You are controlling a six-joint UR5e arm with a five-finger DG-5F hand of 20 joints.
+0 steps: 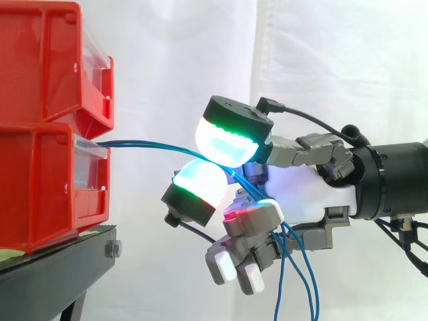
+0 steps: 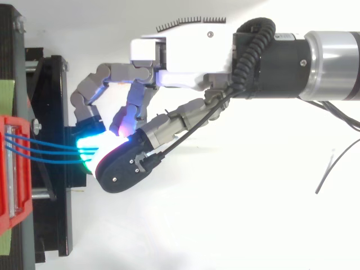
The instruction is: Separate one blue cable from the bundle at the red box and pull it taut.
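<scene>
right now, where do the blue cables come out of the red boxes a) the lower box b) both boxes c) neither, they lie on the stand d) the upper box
a: the blue cables leave the front of the lower red box and run across to the hand, which pinches them.

The red bins are topping a black stand; blue cables are crossing a white curtain; the hand's pads are glowing cyan, green, red
</scene>
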